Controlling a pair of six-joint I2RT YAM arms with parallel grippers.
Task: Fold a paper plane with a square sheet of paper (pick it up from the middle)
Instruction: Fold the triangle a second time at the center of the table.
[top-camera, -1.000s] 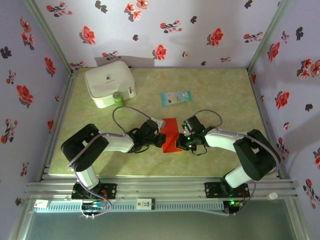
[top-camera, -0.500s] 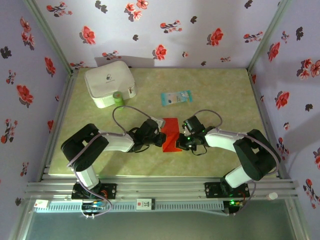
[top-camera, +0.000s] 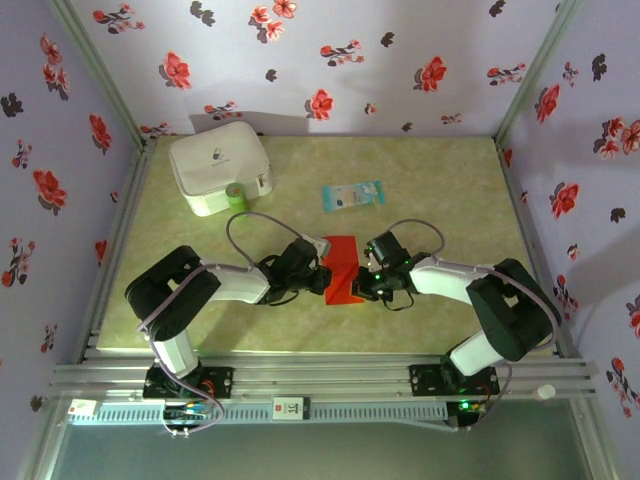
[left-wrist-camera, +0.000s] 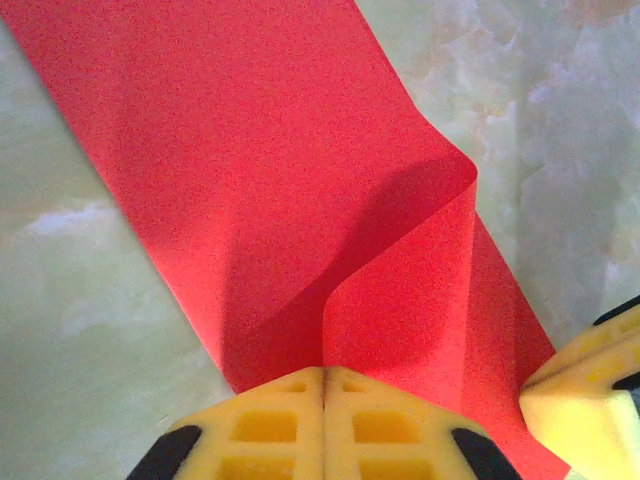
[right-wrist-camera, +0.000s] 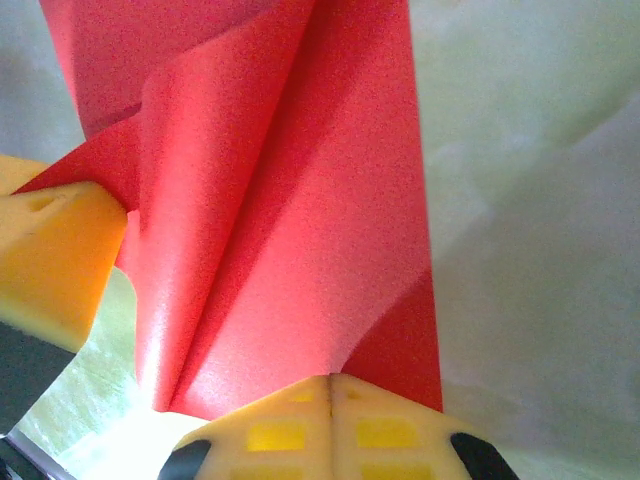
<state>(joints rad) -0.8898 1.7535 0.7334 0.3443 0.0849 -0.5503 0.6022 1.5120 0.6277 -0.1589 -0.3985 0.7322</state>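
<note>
Thin bright red paper sheet is lying between left end effector and right end effector, each pinching an opposite edge.

1. Top view is bright and even, lit from above. Soft, faint shadows sit under the arms, and there's a darker one behind the white case at the foot of the back wall.
2. It's a bit soft overall, and the frame rails lean outward toward the corners, classic wide-angle look.
3. Left wrist cam: the square sheet of paper looks grainy, and its curled flap throws a dark shadow on the layer underneath.
4. Right wrist cam: the bottom-left corner is blown out white, and the table is a hazy blur.
</note>
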